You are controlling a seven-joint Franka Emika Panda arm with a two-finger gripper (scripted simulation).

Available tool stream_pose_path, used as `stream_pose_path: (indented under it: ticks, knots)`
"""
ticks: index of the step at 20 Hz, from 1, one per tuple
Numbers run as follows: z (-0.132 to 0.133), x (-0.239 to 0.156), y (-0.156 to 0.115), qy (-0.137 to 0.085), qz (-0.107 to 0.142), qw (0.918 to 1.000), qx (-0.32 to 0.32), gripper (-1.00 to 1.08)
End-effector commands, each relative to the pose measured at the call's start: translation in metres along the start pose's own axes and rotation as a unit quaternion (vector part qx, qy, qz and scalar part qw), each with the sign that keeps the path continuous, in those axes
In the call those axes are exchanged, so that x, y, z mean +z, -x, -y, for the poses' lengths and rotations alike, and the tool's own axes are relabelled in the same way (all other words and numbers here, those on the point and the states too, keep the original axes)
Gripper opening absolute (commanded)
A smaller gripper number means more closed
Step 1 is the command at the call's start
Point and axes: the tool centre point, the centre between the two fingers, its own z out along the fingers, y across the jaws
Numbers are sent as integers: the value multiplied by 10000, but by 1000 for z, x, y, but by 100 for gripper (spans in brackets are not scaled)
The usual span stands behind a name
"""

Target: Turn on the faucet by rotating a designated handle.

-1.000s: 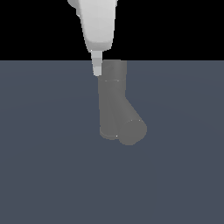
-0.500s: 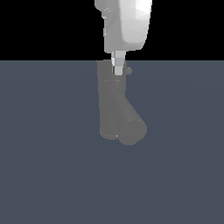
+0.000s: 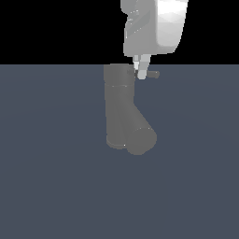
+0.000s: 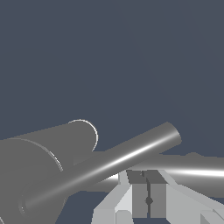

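in the exterior view the faucet stands upright on the flat grey ground, a dull cylinder with its thick spout branching down and toward the exterior view's right. from the top of the cylinder the handle sticks out sideways as a thin rod, its long axis running level toward the exterior view's right. the gripper hangs from above with its white body over the rod, and its fingertips meet the handle close to the cylinder, between the body and the rod's free end. from here i cannot tell whether the tips are on the near or far side of the rod. in the wrist view the handle crosses the picture as a long bright bar slanting away from the camera, with the faucet body large beside it and the spout passing behind. the gripper shows its two finger pads pressed together, with only a thin dark seam between them and nothing pinched, so the tool looks set to push rather than grasp. the fingertips sit just beside the bar, and contact is not clear. by my reading, the coming move turns on this: the rod lies across the fingers' path, so a sideways sweep around the cylinder's upright axis should swing it, though pushing this near the pivot gives little leverage.
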Motion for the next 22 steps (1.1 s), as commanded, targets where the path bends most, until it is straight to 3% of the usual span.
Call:
stream_pose_path:
  ticks: [1,22]
  knots:
    - [3,0,-4,-2,2,10000,13,-100]
    - [41,0,-56,-7,-1,9999,139,-100]
